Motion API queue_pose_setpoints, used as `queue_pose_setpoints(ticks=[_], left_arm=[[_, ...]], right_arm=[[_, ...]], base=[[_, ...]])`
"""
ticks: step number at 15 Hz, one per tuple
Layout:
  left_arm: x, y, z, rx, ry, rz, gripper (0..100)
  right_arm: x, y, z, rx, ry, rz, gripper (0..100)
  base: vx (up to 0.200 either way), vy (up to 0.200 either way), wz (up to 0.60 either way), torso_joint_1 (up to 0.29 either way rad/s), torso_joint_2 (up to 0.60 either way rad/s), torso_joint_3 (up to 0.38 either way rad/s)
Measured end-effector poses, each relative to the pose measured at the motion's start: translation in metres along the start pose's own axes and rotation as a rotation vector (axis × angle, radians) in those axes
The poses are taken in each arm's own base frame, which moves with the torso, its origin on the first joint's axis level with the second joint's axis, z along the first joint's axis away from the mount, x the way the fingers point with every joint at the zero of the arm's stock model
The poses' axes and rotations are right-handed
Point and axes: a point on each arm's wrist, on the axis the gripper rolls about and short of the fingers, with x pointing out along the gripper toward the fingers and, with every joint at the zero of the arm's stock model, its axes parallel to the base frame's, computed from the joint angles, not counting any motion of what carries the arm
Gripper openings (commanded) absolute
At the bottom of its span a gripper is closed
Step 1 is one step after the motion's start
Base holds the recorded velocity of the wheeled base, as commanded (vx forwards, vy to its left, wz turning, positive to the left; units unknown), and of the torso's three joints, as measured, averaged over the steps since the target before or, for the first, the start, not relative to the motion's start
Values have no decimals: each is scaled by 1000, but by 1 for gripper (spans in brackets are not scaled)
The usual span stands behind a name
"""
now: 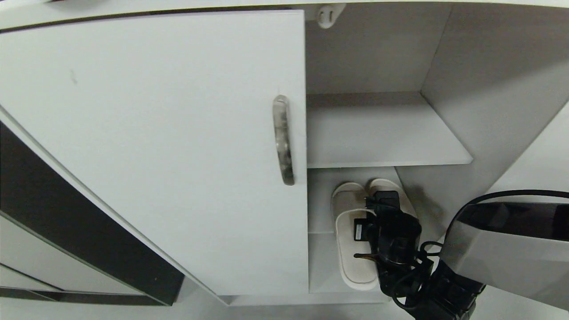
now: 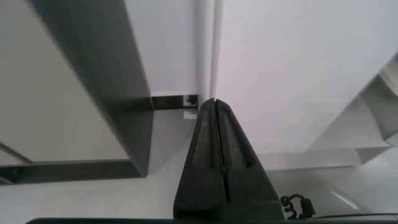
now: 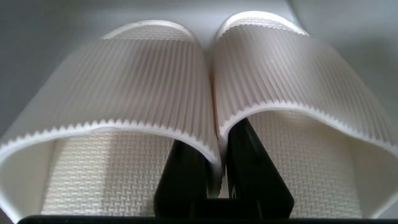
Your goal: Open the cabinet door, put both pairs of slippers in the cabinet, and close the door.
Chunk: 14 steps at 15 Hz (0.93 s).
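Note:
A pair of white ribbed slippers is held above the floor of the cabinet's lower compartment, toes inward. My right gripper reaches in from the lower right. In the right wrist view it has one black finger under each strap and is shut on the touching inner edges of the slippers. My left gripper is shut with nothing in it, its fingers pressed together, pointing at a white panel edge above the floor.
The left cabinet door is closed, with a metal handle at its right edge. The right side stands open, showing a bare shelf above the slippers and a white side wall.

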Motion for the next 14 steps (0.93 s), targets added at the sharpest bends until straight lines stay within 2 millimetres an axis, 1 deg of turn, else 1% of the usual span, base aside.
queue_pose_setpoints(ticks=[4,6,10,14], left_arm=[[0,0,0,0,0,0,0],[0,0,0,0,0,-1,0],[0,0,0,0,0,0,0],[0,0,0,-1,0,0,0]], right_arm=[[-1,5,1,2,-1,96,0],[2,9,3,-2,-12,107,0],[19,18,7,-14,-39,97,0],[43,23,16,-7,-46,74,0]], base=[[0,0,0,0,0,0],[0,0,0,0,0,0],[0,0,0,0,0,0],[0,0,0,0,0,0]])
